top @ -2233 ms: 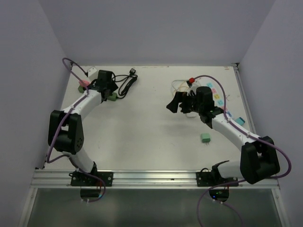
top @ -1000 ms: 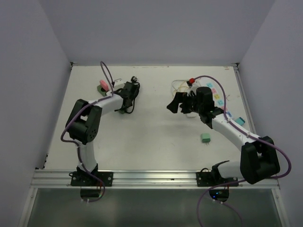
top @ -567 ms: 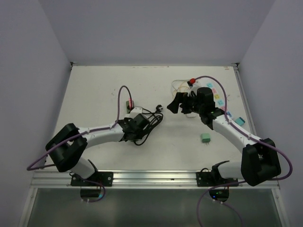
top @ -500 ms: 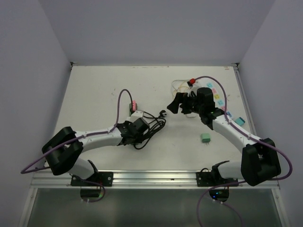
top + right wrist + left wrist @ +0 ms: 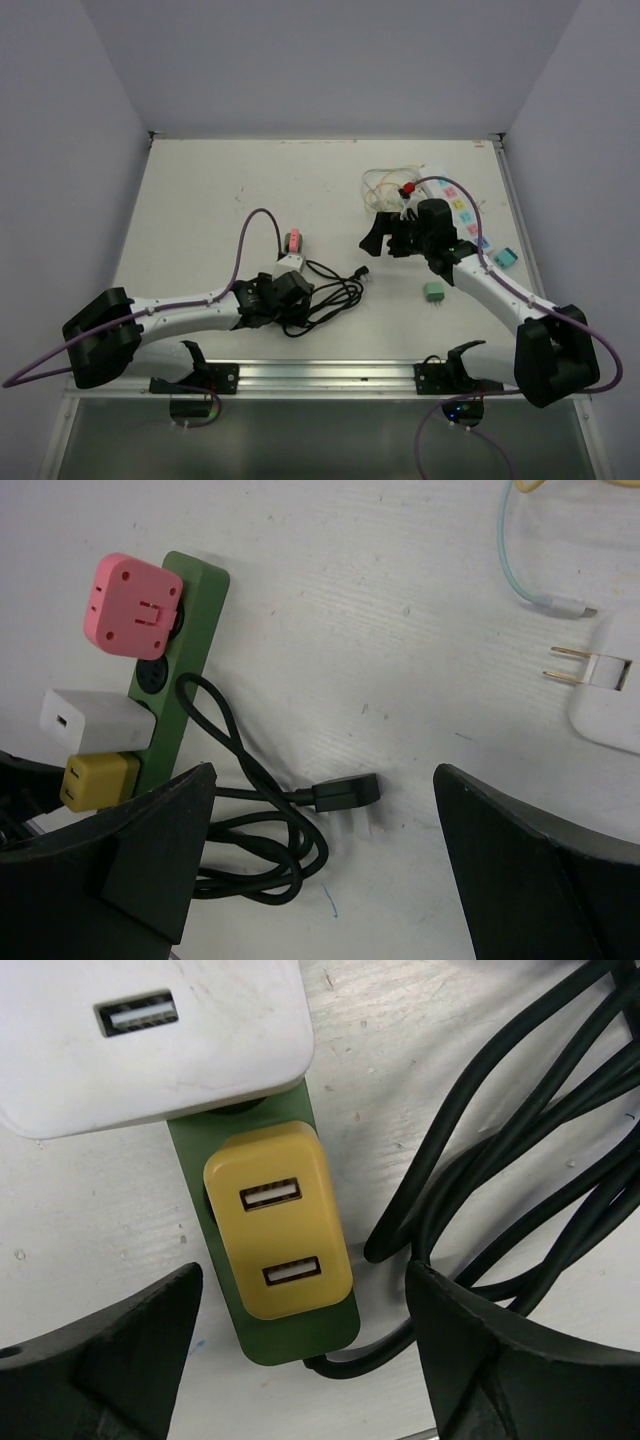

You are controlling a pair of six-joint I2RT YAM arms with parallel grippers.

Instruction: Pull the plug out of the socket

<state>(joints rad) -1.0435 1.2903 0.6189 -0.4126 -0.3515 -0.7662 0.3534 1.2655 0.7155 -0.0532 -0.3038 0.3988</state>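
A green power strip (image 5: 287, 270) lies near the table's front centre, with a pink plug (image 5: 293, 242), a white plug (image 5: 290, 262) and a yellow plug in it. In the left wrist view the strip's end (image 5: 198, 1190) with the yellow plug (image 5: 280, 1222) and the white plug (image 5: 150, 1040) sits between the fingers. My left gripper (image 5: 284, 290) (image 5: 300, 1360) is open over that end. My right gripper (image 5: 385, 240) (image 5: 325, 880) is open and empty, hovering right of the strip (image 5: 185, 660). The right wrist view shows the pink plug (image 5: 133, 603) and the strip's loose black cable plug (image 5: 347, 792).
The strip's black cable (image 5: 335, 295) is coiled beside the left gripper. A white power strip with coloured stickers (image 5: 455, 205) and thin cables (image 5: 380, 185) lie at the back right. A green adapter (image 5: 433, 291) and a teal block (image 5: 505, 257) sit by the right arm.
The left arm has swung from the far left to the front centre, and the green strip and black cable have moved there with it. The right gripper has shifted slightly towards them.
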